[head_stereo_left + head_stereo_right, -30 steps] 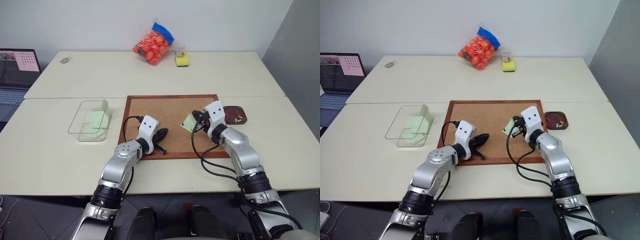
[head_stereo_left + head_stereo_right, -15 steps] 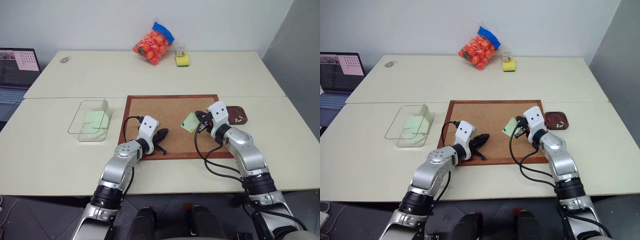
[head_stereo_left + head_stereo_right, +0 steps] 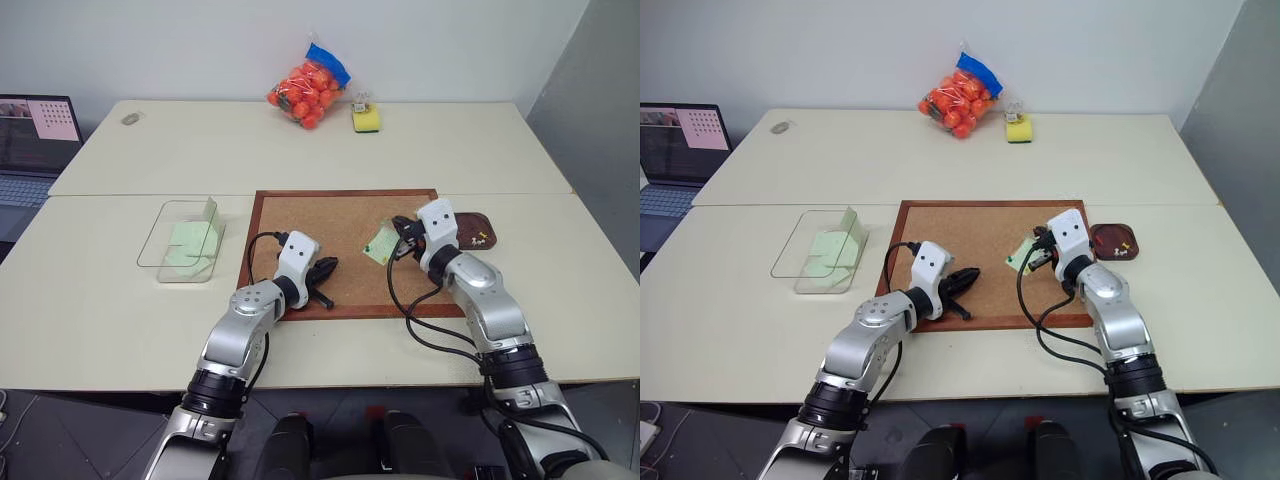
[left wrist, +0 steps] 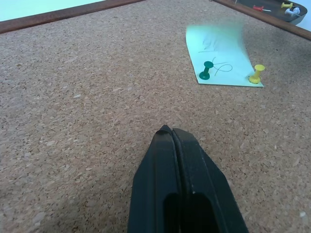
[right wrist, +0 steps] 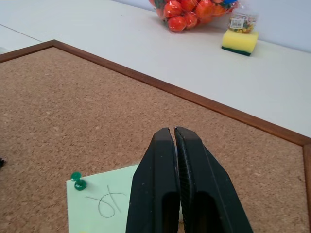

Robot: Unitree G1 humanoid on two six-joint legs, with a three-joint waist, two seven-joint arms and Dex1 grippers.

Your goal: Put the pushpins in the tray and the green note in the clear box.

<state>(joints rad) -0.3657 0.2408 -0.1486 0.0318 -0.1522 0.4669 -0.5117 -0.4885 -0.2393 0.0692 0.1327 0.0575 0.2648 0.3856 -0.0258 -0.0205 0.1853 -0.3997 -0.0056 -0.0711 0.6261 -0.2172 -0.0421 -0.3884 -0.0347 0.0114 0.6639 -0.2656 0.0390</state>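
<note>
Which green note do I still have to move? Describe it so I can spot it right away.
Find the corkboard in the middle of the table. On its right part, just ahead of the right pincer, lies the green note. Unlike the green paper in the clear box, it is pinned by a green pushpin and a yellow pushpin.

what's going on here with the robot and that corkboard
A two-armed robot is clearing a corkboard on a pale table. A green note is pinned to the cork by a dark green pushpin and a yellow pushpin. The right gripper, shut on a pushpin, hovers right at the note. The left gripper is shut and empty, low over bare cork. A few pins already lie in the small brown tray, and the clear box holds other green paper.
</note>
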